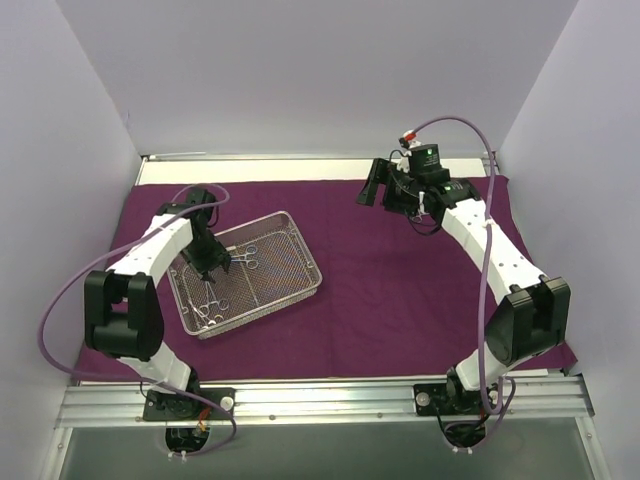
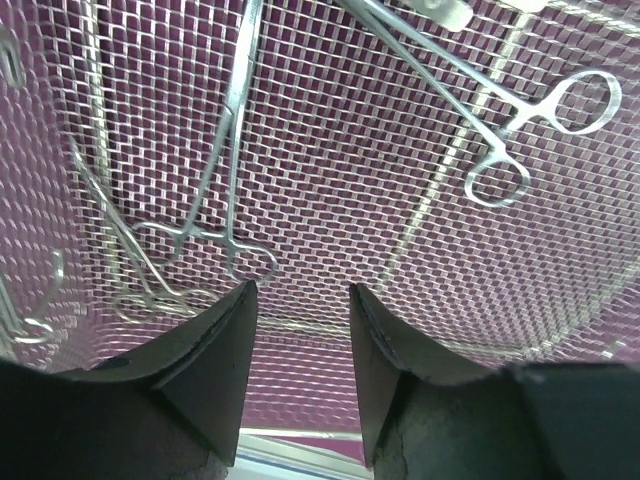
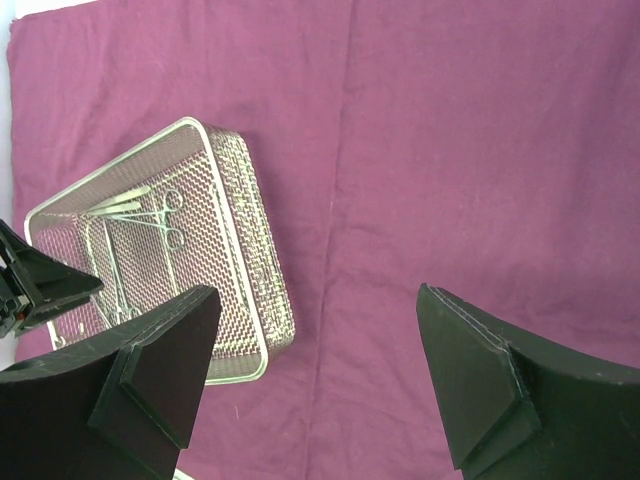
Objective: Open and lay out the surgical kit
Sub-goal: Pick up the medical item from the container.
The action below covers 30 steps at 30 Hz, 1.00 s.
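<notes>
We see a robot lab cell: plain white walls around a purple cloth, two arms bolted to a metal rail.

The cloth wrap was a matt purple weave, faintly creased. The wire-mesh tray shone as bright bare metal. The clamps were smooth, polished metal. My left fingers looked like matt black plastic, slightly grainy.

Walls: you see plain white panels on three sides.
Rail: you have grooved aluminium running along the near edge.
</notes>
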{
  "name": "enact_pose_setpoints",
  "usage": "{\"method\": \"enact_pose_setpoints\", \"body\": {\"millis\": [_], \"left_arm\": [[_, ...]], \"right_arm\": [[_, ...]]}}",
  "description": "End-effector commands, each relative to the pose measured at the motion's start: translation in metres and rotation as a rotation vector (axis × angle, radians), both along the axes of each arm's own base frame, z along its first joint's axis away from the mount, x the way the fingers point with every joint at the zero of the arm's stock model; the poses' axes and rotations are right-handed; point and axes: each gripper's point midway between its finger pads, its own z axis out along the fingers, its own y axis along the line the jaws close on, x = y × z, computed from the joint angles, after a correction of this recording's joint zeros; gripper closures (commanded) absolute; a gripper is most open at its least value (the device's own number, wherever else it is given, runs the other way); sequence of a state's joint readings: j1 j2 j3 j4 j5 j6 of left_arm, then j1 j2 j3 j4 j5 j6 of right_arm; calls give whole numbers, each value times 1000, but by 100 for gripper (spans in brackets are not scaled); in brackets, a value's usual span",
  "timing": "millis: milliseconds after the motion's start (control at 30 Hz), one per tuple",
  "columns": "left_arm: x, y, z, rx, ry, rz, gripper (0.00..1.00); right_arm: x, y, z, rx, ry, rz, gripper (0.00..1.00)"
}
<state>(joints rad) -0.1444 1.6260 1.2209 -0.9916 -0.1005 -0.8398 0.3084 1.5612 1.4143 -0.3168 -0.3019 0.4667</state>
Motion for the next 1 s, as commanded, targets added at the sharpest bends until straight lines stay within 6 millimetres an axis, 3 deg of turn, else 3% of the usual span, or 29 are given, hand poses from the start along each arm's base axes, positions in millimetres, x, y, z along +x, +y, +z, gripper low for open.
{"method": "enact_pose_setpoints", "body": {"millis": [0, 200, 367, 500, 733, 833, 967], "left_arm": [[9, 12, -7, 60, 26, -68, 50], [34, 38, -9, 187, 89, -265, 55], [40, 52, -17, 143, 35, -291, 47], [32, 63, -30, 114, 70, -299, 47], [7, 51, -20, 54, 45, -134, 42], [10, 56, -22, 79, 46, -136, 41], [-3, 61, -18, 109, 114, -127, 41]], "right_arm": [[-5, 3, 13, 32, -40, 22, 18], [-7, 1, 16, 27, -49, 28, 18], [-9, 3, 16, 46, -42, 26, 18], [-11, 4, 15, 51, -44, 32, 18], [-11, 3, 9, 35, -41, 50, 18], [-11, 5, 10, 52, -44, 52, 18], [-11, 6, 12, 63, -45, 52, 18]]}}
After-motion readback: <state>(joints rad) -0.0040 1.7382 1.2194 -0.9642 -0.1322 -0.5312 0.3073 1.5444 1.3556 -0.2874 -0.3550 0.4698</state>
